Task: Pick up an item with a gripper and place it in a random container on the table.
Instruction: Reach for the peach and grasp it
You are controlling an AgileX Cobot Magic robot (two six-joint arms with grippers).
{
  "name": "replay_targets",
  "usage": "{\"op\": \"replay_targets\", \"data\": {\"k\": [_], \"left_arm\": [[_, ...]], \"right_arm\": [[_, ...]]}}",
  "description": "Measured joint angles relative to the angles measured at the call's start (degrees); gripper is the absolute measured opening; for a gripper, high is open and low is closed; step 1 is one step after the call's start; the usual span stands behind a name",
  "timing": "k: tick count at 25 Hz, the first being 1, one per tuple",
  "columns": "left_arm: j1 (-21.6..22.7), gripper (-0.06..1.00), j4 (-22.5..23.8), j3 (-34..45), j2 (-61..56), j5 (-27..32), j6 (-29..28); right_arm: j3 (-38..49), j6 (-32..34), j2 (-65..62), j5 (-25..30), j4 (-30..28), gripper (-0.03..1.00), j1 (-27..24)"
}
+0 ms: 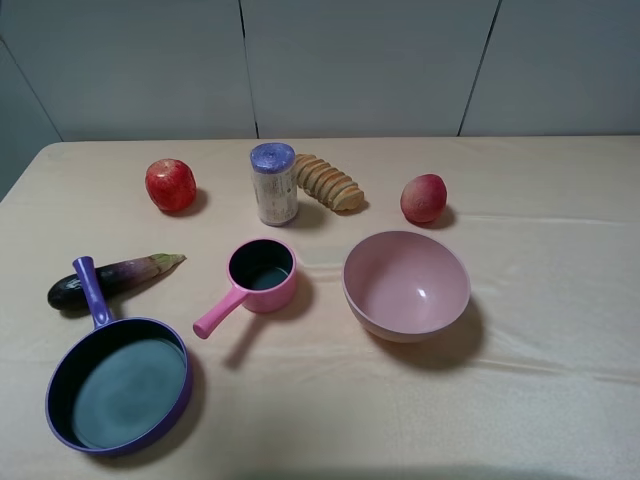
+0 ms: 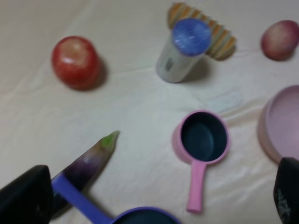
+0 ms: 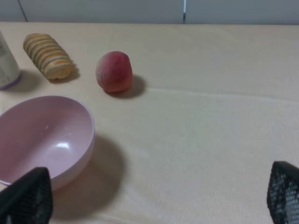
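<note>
The pinkish-red peach sits on the table at the back right, apart from everything; it also shows in the left wrist view and the right wrist view. The purple frying pan lies empty at the front left, its handle pointing away; its rim shows in the left wrist view. Neither arm shows in the exterior view. My left gripper is open and empty above the pan's handle. My right gripper is open and empty, short of the peach.
A red apple, a blue-lidded can and a sliced bread loaf stand along the back. An eggplant lies by the pan handle. A small pink saucepan and a pink bowl sit mid-table.
</note>
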Motion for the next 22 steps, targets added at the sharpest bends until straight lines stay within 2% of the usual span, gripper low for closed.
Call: {"op": "replay_targets", "data": {"k": [7, 12, 17, 22], "left_arm": [[-13.5, 0.95, 6.1, -6.9, 9.2, -0.1, -8.1], [-22.3, 0.95, 9.3, -10.7, 16.3, -2.1, -10.9], [-28.8, 0.95, 13.4, -15.5, 24.8, -3.3, -14.2], [-32.5, 0.95, 14.1, -21.2, 33.1, -5.0, -15.6]], "right_arm": [[0.0, 0.0, 0.0, 0.0, 0.0, 0.69, 0.0], [0.0, 0.0, 0.0, 0.0, 0.0, 0.69, 0.0], [0.0, 0.0, 0.0, 0.0, 0.0, 0.69, 0.0], [0.0, 0.0, 0.0, 0.0, 0.0, 0.69, 0.0]]}}
